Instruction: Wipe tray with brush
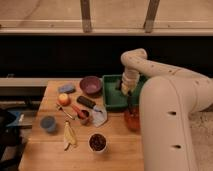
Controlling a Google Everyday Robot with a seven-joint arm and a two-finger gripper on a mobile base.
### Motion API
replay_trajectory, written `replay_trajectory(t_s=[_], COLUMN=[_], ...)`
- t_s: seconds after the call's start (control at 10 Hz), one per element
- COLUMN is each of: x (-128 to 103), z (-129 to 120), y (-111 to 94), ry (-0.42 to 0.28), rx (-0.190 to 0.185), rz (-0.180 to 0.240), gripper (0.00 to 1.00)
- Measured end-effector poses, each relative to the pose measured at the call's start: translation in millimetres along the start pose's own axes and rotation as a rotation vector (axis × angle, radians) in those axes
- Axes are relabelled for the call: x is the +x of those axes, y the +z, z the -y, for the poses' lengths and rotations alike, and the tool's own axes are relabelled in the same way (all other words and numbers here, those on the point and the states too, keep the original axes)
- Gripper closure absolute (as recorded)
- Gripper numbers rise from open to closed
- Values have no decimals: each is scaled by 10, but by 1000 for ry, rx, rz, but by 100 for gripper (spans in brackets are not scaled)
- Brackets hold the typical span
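Note:
The green tray (pixel 112 95) lies at the back right of the wooden table (pixel 117 150). My gripper (pixel 128 93) hangs from the white arm over the tray's middle, pointing down. It is shut on the brush (pixel 130 104), a slim dark stick that hangs straight down from the fingers. The brush's lower end reaches to the red-orange bowl (pixel 133 120), just in front of the tray. The arm hides the tray's right part.
Left of the tray are a purple bowl (pixel 91 85), a black block (pixel 86 102), a grey-blue sponge (pixel 66 88) and an apple (pixel 63 99). Nearer are a red-handled utensil (pixel 77 110), a cloth (pixel 99 116), a blue cup (pixel 48 123), a banana peel (pixel 69 135) and a white cup (pixel 97 142).

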Motion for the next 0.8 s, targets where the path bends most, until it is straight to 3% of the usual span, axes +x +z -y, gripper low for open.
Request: replay_trajectory(t_s=[0.4, 0.6, 0.8], x=[-2, 150, 350], z=[-192, -25, 333], y=[-15, -46, -76], ry=[-13, 20, 71], rx=[28, 36, 38], rz=[-16, -17, -9], gripper=[100, 100, 100])
